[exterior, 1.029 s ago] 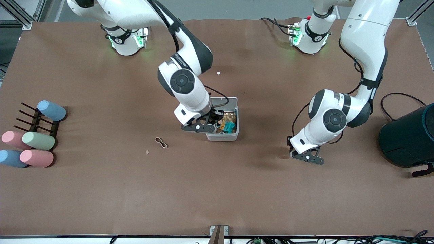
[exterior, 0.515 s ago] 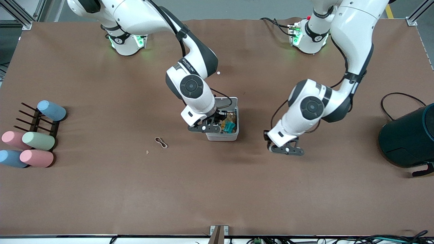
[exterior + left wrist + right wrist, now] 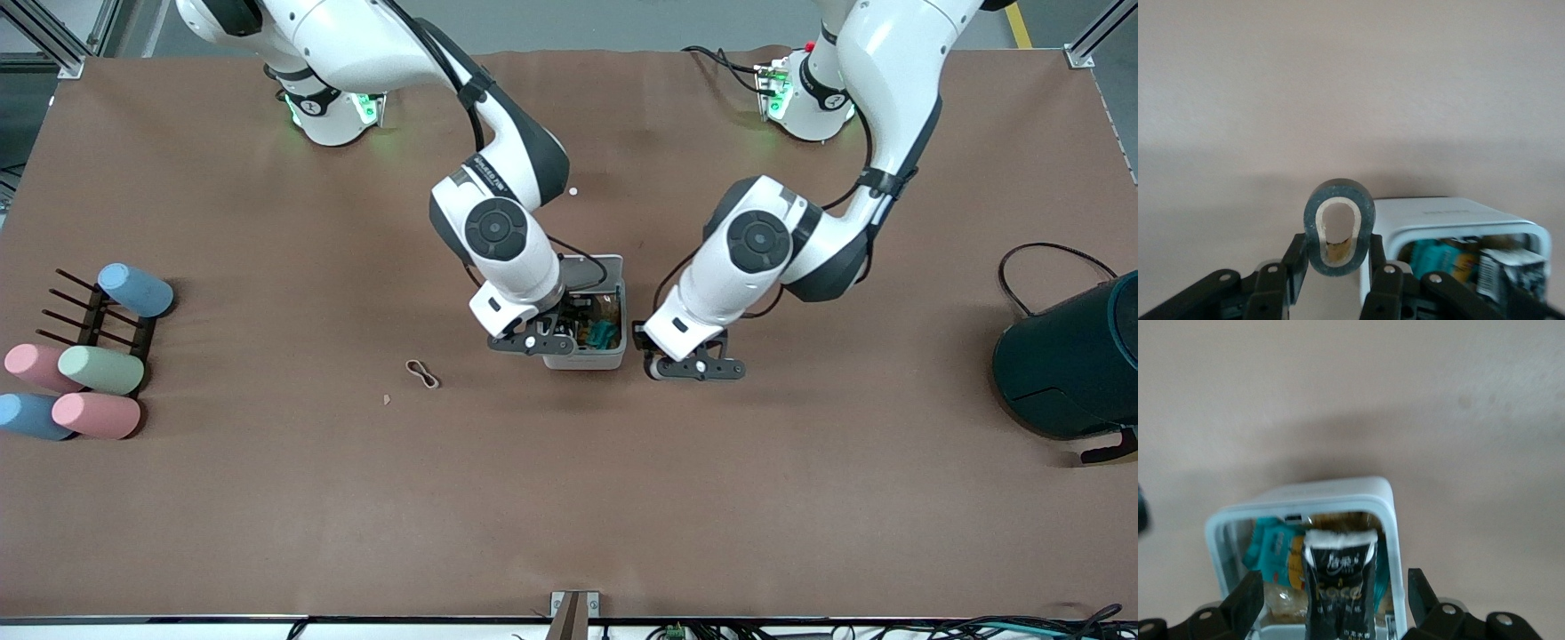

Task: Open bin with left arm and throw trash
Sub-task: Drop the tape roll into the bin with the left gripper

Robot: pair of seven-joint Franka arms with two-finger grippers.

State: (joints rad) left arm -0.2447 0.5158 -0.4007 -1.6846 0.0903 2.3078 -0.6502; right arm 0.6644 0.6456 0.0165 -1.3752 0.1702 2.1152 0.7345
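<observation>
The left wrist view alone shows the left gripper (image 3: 1338, 263) clamped on the black tape roll (image 3: 1338, 227) just beside the bin (image 3: 584, 357). Over the open bin, the right gripper (image 3: 1338, 603), jaws apart, has the black wrapper (image 3: 1338, 587) between them; colourful packets lie inside.

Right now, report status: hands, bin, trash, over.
Left hand shut on tape roll, beside open bin. Right hand open over bin, wrapper under it. Rubber band on table.
</observation>
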